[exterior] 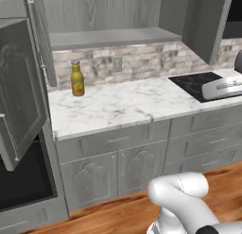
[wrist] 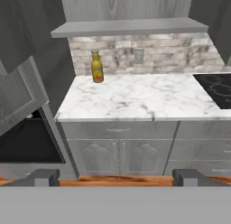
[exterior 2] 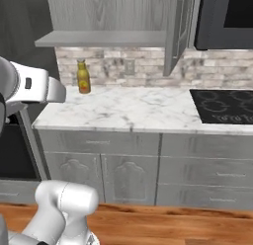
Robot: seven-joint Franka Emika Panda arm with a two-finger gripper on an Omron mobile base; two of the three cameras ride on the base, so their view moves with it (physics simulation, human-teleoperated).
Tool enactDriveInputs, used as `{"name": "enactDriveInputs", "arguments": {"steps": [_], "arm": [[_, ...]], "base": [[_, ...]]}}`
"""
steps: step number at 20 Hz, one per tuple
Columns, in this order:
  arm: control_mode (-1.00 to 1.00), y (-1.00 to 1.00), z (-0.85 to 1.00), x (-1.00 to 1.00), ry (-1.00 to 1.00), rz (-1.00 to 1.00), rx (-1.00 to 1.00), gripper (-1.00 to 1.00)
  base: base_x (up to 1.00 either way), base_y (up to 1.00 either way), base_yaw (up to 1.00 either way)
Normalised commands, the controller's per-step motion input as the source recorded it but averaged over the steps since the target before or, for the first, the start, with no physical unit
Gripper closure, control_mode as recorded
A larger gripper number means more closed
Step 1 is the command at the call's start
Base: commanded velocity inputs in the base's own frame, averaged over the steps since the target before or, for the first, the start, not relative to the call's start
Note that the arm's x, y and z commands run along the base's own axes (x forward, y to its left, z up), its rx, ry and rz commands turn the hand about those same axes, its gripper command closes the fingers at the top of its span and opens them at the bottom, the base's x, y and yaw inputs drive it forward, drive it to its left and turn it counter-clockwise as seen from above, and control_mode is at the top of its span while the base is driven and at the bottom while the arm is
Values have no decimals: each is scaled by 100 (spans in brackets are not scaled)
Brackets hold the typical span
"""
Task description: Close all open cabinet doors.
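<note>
Three cabinet doors stood open: a big one (wrist: 18, 99) swung out left of the gripper (wrist: 115, 177), both doors of the upper cabinet (exterior 2: 176, 31) ahead. Marble counter (wrist: 135, 99) lay straight ahead, yellow bottle (wrist: 96, 68) at its back left. Fingertips sat wide apart, holding nothing.

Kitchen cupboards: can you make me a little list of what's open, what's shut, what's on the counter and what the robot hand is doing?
open doors: left upper cabinet door swung out; right upper cabinet door swung out; cabinet door above the oven swung out
shut doors: the pair of lower cabinet doors under the counter
on counter: one yellow bottle, upright, near the wall
counter: white marble
cooktop: black, at the right
hand: open, holding nothing, away from the doors
</note>
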Motion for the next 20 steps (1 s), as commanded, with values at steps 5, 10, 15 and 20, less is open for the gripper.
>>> {"name": "enactDriveInputs", "arguments": {"steps": [5, 10, 15, 20], "arm": [[100, 0, 0, 0, 0, 0, 0, -100], [100, 0, 0, 0, 0, 0, 0, -100], [100, 0, 0, 0, 0, 0, 0, -100], [100, 0, 0, 0, 0, 0, 0, -100]], "base": [[34, 30, 4], [0, 0, 0], [33, -19, 2], [24, -26, 3]]}}
